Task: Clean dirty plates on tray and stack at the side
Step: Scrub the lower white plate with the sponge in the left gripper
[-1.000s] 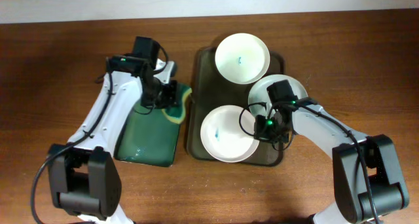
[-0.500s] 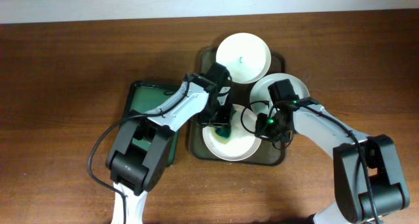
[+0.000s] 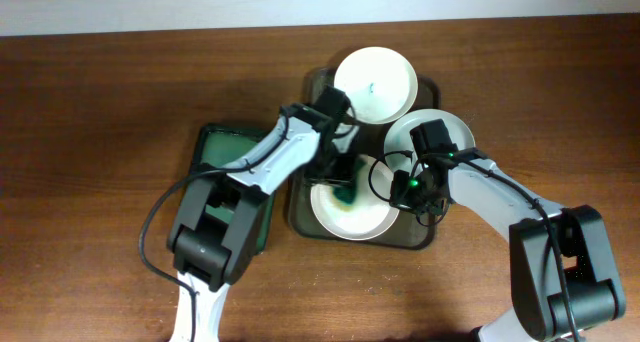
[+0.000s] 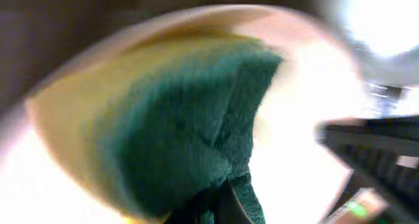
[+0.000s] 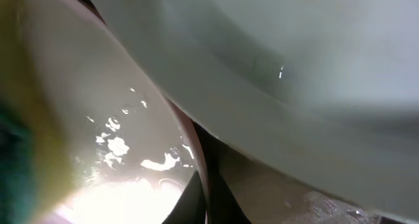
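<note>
Three white plates sit on the dark tray (image 3: 424, 238). The front plate (image 3: 365, 222) has my left gripper (image 3: 342, 185) over it, shut on a green and yellow sponge (image 3: 345, 194) pressed into the plate's middle. In the left wrist view the sponge (image 4: 190, 132) covers the left and middle of the frame, with the fingers (image 4: 217, 207) at the bottom. My right gripper (image 3: 411, 192) is shut on the front plate's right rim, which shows pinched in the right wrist view (image 5: 204, 196). The far plate (image 3: 375, 82) has a teal smudge. The mint-tinted plate (image 3: 440, 132) (image 5: 294, 67) lies at the right, partly under my right arm.
A smaller dark green tray (image 3: 212, 147) lies left of the big tray, mostly under my left arm. Bare brown table surrounds both trays. The plates crowd the big tray, leaving little bare floor (image 5: 281, 185).
My left arm carried the sponge from the green tray over to the front plate and is rubbing it there. The right gripper has kept its hold on the plate's rim.
</note>
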Available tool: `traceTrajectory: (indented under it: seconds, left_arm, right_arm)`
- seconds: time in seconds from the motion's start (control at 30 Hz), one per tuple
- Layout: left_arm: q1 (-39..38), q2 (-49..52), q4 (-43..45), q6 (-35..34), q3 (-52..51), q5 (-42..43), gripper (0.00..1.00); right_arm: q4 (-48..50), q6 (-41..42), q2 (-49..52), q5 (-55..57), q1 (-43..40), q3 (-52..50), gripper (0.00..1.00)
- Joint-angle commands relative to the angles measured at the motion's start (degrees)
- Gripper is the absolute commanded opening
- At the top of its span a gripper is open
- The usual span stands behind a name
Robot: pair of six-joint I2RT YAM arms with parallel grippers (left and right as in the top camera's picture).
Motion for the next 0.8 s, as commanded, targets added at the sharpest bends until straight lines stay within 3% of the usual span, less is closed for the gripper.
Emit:
traceTrajectory:
  seconds: [0.0,0.17,0.3,0.43,0.7,0.77]
  left_arm:
    - [-4.2,1.0,1.6,0.7,-0.5,10.5,0.00]
    - [-4.7,1.2,1.2,-0.7,-1.3,7.5,0.00]
    - [-4.7,1.2,-5.7,-5.9,-1.5,-23.7,0.00]
    - [-4.7,0.4,-11.7,-6.4,-0.4,-38.7,0.00]
    - [-1.2,-12.8,-17.4,-6.3,3.2,-39.0,0.00]
    - [2.2,-16.5,-18.8,-6.3,3.2,-38.9,0.00]
  right_arm:
    - [-0.7,0.8,1.2,3.7,-0.2,-0.6,0.04]
    - [-0.9,0.8,1.2,3.7,-0.2,-0.6,0.04]
    - [-0.9,0.8,1.2,3.7,-0.2,-0.6,0.04]
    - [-0.9,0.8,1.2,3.7,-0.2,-0.6,0.04]
    - [-1.7,0.7,1.2,3.7,-0.2,-0.6,0.04]
    - [-1.7,0.7,1.2,3.7,-0.2,-0.6,0.09]
